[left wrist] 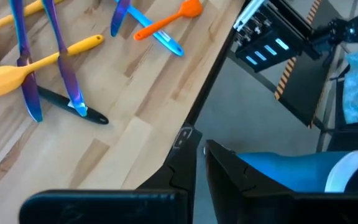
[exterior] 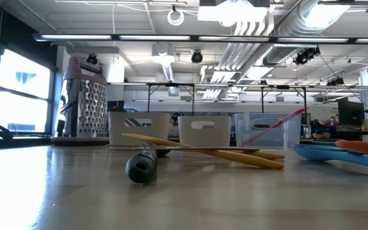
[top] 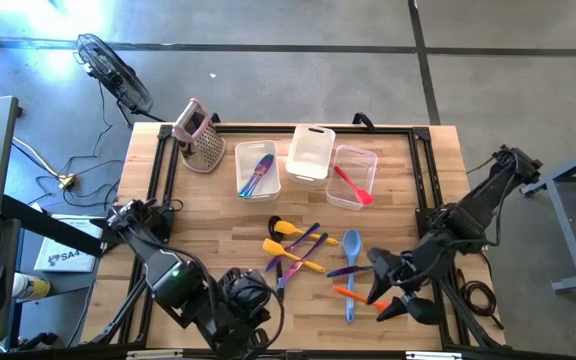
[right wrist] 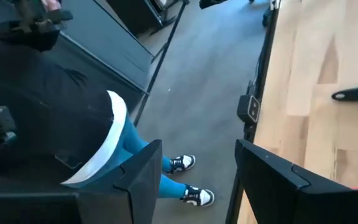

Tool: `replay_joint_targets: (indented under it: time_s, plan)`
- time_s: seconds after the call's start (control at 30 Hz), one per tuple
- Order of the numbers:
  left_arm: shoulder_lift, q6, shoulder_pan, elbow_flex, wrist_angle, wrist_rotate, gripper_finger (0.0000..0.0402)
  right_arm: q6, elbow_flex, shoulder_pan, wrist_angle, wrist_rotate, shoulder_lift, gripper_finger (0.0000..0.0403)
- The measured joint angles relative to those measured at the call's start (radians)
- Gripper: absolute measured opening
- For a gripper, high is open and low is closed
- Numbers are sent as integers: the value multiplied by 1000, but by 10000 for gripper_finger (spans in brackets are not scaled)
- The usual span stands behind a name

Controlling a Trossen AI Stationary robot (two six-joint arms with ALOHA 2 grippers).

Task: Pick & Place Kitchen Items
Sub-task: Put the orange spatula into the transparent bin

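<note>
Left claw [top: 236, 318] cut off; right claw [top: 393, 292] parted over utensils [top: 308, 250].

- The table [top: 208, 215] is pale wood in light and darker strips, with a black frame.
- The grater [top: 201, 140] is silvery metal with a pink top.
- The left tub [top: 257, 170] holds blue and purple utensils; the middle tub [top: 310, 155] is white; the right tub [top: 354, 176] is clear, with a red spatula [top: 352, 186] in it.
- Loose utensils: a yellow spatula [top: 290, 229], purple knives [top: 303, 247], a light blue spoon [top: 351, 272], and an orange one [top: 353, 294].
- A black handle [left wrist: 73, 109], possibly a knife's, lies under them.
- Both arms are dark.
</note>
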Motion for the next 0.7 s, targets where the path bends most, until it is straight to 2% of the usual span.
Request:
replay_joint_targets:
  time_s: [0.27, 0.5, 0.7]
  plan:
    - [0, 12, 1, 0, 0, -21, 31, -99, 0, 88, 22, 58, 1, 197]
    - [0, 28, 2, 0, 0, -36, 31, -111, 0, 126, 21, 135, 1, 197]
    - [0, 44, 2, 0, 0, -72, 31, -62, 0, 126, 35, 102, 0, 197]
